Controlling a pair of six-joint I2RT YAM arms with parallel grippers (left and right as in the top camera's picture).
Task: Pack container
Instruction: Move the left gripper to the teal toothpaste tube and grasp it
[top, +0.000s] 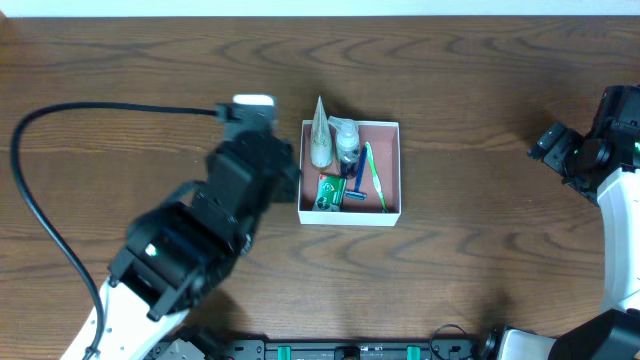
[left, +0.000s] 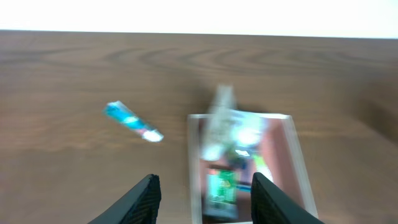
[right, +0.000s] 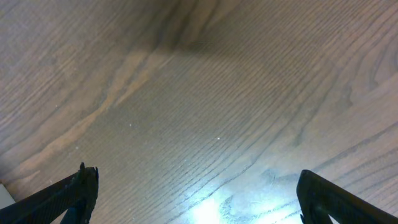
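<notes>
The container (top: 390, 127) is a shallow white-walled box with a reddish-brown inside, at the table's middle. It holds a beige cone-shaped tube (top: 320, 135), a small clear bottle (top: 346, 138), a green toothbrush (top: 374, 175) and a green packet (top: 329, 192). In the blurred left wrist view the container (left: 295, 155) lies just ahead. A blue tube with a white cap (left: 132, 122) lies on the wood to its left. My left gripper (left: 205, 180) is open and empty, above the container's near left wall. My right gripper (right: 198, 177) is open and empty over bare wood, far right in the overhead view (top: 555, 145).
My left arm (top: 200, 230) covers the table left of the container and hides the blue tube in the overhead view. A black cable (top: 60, 110) loops at the far left. The table's far edge (left: 199, 31) runs behind the container.
</notes>
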